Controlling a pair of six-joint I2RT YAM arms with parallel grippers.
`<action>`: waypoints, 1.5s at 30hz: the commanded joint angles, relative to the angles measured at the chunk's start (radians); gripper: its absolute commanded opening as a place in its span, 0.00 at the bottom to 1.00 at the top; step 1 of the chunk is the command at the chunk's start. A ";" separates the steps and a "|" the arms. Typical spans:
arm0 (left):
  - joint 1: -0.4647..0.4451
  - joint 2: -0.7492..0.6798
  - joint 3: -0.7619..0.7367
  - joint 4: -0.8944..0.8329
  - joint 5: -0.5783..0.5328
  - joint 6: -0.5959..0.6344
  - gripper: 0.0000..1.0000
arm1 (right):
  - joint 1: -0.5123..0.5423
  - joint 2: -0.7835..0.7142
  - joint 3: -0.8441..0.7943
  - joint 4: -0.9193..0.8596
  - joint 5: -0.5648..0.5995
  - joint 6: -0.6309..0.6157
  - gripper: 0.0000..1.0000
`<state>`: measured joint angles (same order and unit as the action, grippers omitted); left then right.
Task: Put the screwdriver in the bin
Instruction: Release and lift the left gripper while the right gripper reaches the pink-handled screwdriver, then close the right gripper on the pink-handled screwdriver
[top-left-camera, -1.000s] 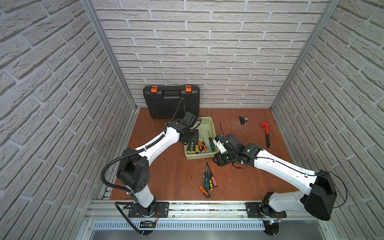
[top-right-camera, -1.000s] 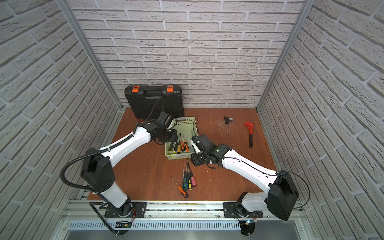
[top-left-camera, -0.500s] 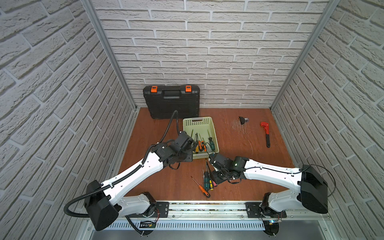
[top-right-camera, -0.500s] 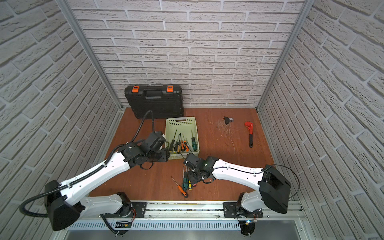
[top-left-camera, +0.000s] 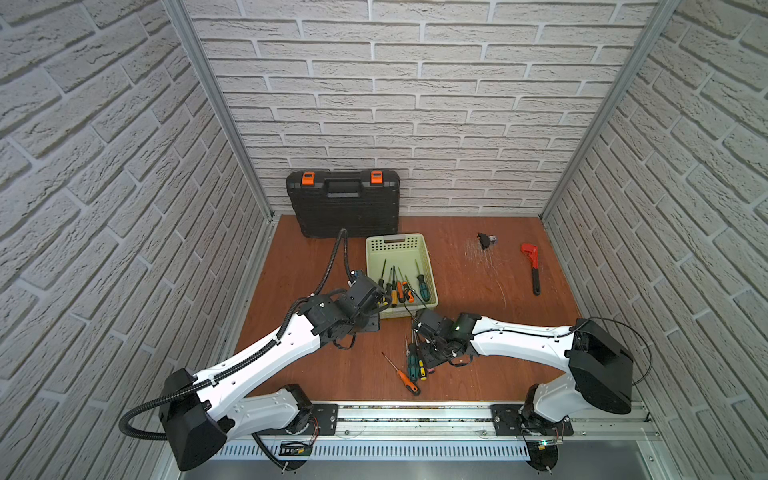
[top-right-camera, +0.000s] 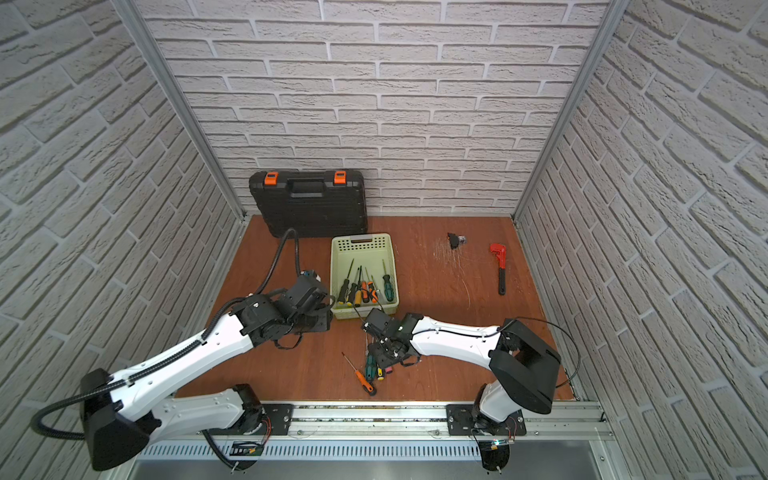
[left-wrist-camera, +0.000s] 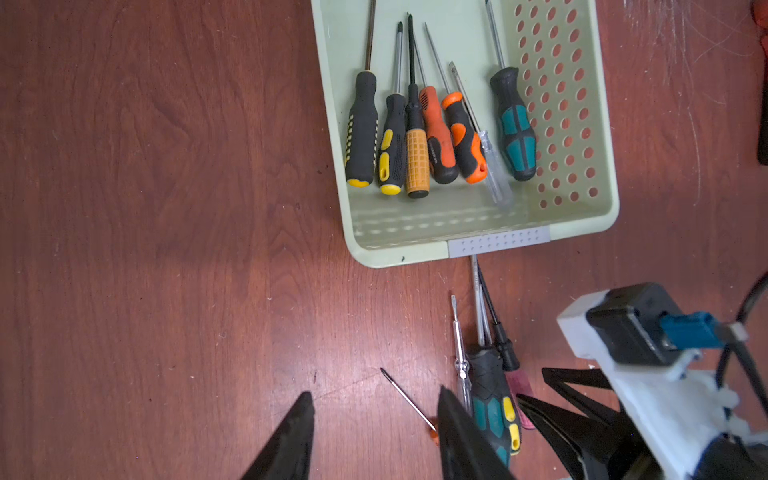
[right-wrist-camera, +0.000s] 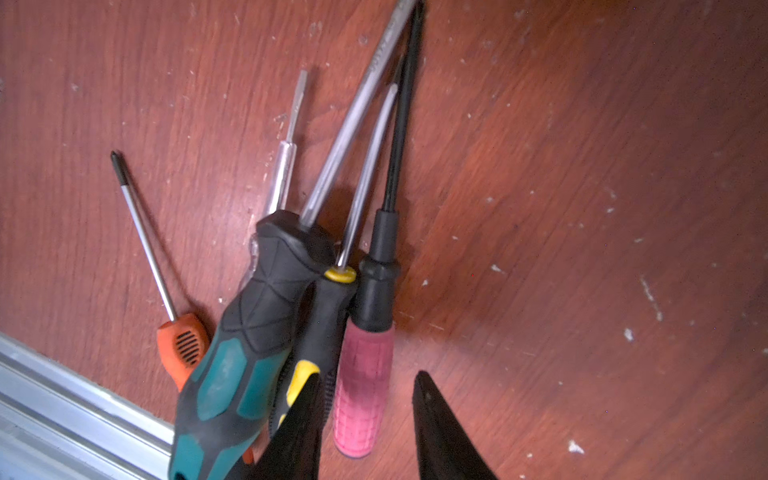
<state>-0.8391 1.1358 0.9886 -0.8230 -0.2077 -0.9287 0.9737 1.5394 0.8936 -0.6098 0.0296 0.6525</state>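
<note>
Screwdriver, pink-handled (right-wrist-camera: 361, 399): between the parted fingers of the right gripper (right-wrist-camera: 366, 375), jaws either side of the handle, not clamped on it. Flat on the wooden table (right-wrist-camera: 582, 208), just beside a yellow-and-black screwdriver (right-wrist-camera: 322, 328) and a teal one (right-wrist-camera: 232, 374). Lower centre of both top views, just below the bin (top-left-camera: 399, 243), outside it. Left gripper (left-wrist-camera: 375, 392) spread and empty over bare wood, left of the bin's lower corner.

Bright, even overhead light; soft shadows; wrist views slightly blurred.
</note>
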 joint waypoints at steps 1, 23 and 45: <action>-0.003 -0.004 -0.017 0.007 -0.028 -0.008 0.49 | 0.005 0.017 0.023 0.024 0.025 0.016 0.38; 0.005 -0.069 -0.060 -0.001 -0.049 -0.027 0.50 | 0.005 0.155 0.083 0.001 0.087 0.004 0.36; 0.080 -0.141 -0.019 -0.056 -0.035 0.027 0.50 | -0.008 -0.019 0.035 -0.166 0.217 0.018 0.06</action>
<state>-0.7742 1.0134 0.9432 -0.8761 -0.2405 -0.9150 0.9703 1.5585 0.9295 -0.7128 0.1936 0.6662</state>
